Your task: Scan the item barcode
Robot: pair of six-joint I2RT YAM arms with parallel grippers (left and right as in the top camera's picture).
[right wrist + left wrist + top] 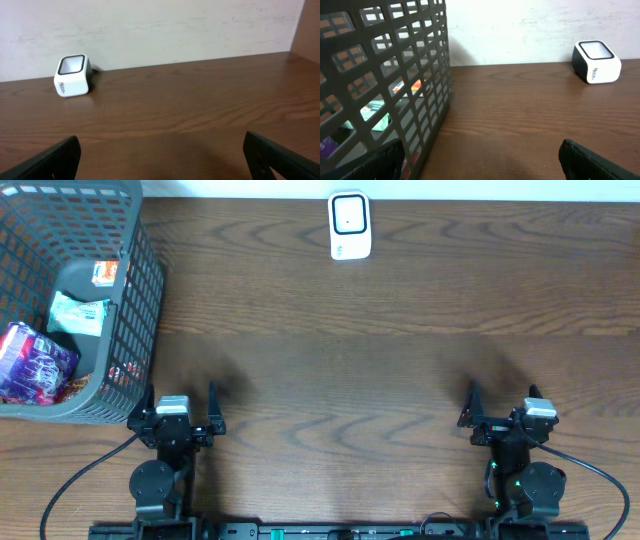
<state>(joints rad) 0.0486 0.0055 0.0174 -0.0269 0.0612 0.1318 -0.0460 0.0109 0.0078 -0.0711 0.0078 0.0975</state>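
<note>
My rig stood in what looked like a lab bench got up as a shop checkout: a bare wood-grain table [380,380] against a plain white wall [175,25]. A grey basket [135,310] of packets [35,362] sat at one corner and a white scanner [349,225] at the far edge. My left arm [160,475] and right arm [528,480] were mounted along the near edge.

Both arms matte blk. L arm [160,455]: round joint housing low down, silver-grey block [173,406] on wrist, blk cable [75,480] looping off outer side. R arm [522,465]: same build, silver-grey block [539,409], small green lights [518,483], blk cable [603,477]. L gripper [180,394] & R gripper [502,394]: thin blk fingers [596,161]; wrist cams show blunt, dull, wedge-shaped tips. Blk base rail [300,532] w/ green bits.
</note>
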